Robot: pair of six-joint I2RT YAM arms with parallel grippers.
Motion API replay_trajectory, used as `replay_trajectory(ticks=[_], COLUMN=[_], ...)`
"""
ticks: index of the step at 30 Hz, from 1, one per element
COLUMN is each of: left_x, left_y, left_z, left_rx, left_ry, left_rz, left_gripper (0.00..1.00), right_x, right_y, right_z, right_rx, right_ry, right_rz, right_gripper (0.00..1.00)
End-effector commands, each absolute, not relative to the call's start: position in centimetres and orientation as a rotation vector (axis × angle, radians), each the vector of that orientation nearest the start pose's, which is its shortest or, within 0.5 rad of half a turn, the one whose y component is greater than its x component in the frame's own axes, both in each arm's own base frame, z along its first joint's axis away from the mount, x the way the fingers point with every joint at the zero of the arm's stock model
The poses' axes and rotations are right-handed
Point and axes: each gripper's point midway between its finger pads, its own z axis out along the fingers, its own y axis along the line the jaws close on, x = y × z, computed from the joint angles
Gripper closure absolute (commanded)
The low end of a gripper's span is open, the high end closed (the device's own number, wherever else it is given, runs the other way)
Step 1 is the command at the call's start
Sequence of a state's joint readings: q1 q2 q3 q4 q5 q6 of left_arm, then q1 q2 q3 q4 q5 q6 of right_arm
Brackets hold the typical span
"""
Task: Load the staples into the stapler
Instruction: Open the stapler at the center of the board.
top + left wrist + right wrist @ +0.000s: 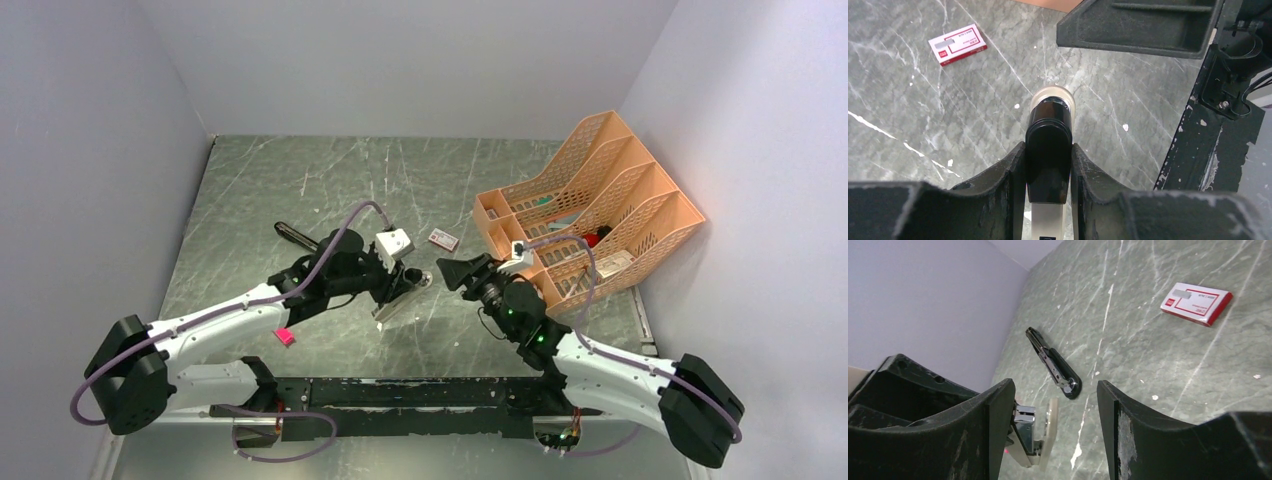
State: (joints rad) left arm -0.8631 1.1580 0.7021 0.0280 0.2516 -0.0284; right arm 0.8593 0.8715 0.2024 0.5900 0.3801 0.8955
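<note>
The stapler (296,238), glossy black with a chrome rail, lies on the table at the back left, apart from both grippers; the right wrist view shows this stapler (1053,365) ahead. The staples are hidden; only their red-and-white box (443,239) (957,44) (1196,302) lies flat mid-table. My left gripper (400,285) (1048,150) is shut on a silver-grey stapler (405,300) (1048,130) (1035,432) with a black tip. Facing it from the right, my right gripper (450,272) (1055,390) is open, with nothing between its fingers.
An orange mesh file organizer (600,200) holding a few items stands at the back right. A small pink plastic piece (285,337) lies near the left arm. Grey walls close in the table on three sides.
</note>
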Motion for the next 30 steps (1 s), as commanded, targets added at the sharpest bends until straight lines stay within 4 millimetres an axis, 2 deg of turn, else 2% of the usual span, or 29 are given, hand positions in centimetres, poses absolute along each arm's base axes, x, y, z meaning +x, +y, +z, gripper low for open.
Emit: replay_trajectory(ticks=[1,8,24,26,30], left_x=[21.3,21.1,21.3,21.2,21.3], left_y=[-32.0,-32.6,-32.8,-32.9,-32.8], left_z=[19.8,20.3,20.9,20.9,20.9], left_rx=[0.866,0.854,0.832,0.830,0.828], left_ry=[1.737,1.715,1.678,1.674,1.676], left_rz=[-0.877,-0.923,-0.943,-0.948,-0.941], left_gripper=[0.93,0.93,0.93,0.93,0.93], right_x=[24.6,25.0,24.8,24.8,24.8], right_y=[23.1,23.8,26.3,26.3,26.0], right_z=[19.9,18.3,16.1,16.0,15.9], right_rx=[0.384,0.400,0.346,0.347,0.352], right_ry=[1.605,1.674,1.765,1.765,1.756], right_rz=[1.114,1.095,1.143,1.150,1.136], right_gripper=[0.35,0.41,0.54,0.58,0.78])
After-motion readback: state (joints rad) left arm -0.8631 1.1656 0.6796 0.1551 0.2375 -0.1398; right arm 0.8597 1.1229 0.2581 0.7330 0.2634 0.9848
